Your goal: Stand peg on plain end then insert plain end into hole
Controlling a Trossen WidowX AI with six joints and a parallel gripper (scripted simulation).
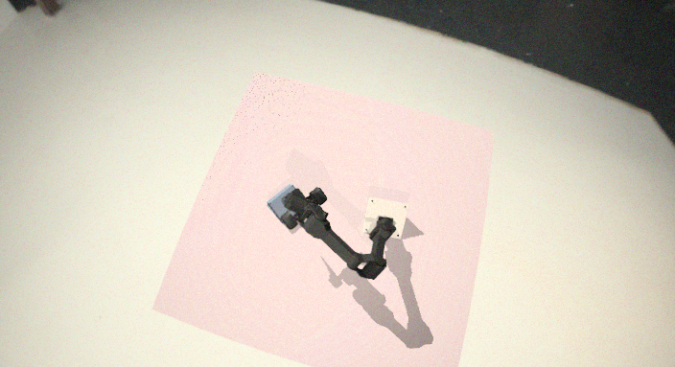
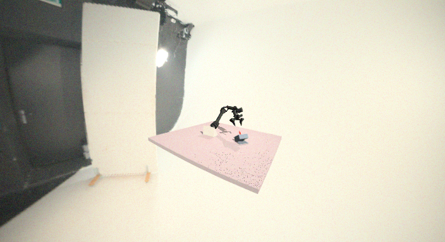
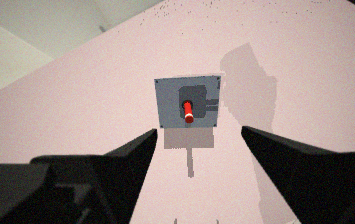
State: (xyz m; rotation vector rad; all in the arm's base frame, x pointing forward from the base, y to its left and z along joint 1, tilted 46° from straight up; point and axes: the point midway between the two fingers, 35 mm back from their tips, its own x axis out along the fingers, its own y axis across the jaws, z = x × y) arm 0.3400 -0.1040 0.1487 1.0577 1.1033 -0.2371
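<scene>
The red peg [image 2: 239, 133] [image 3: 188, 111] stands in the hole of the sloped blue-grey panel [image 1: 277, 206] [image 2: 243, 136] [image 3: 168, 102]. Its white-banded end sticks out of the face, and its other end is hidden in the hole. How deep it sits cannot be seen. My gripper [image 2: 237, 124] [image 3: 198, 131] is wide open and empty, above and clear of the peg. In the top view the arm's wrist covers part of the panel and hides the peg.
The panel stands on the pink table [image 1: 364, 131] [image 2: 189, 146] [image 3: 103, 100]. The arm's cream base block [image 1: 388, 208] [image 2: 209, 131] is on the same table, beside the panel. Shadows of the arm fall on the table and the panel face.
</scene>
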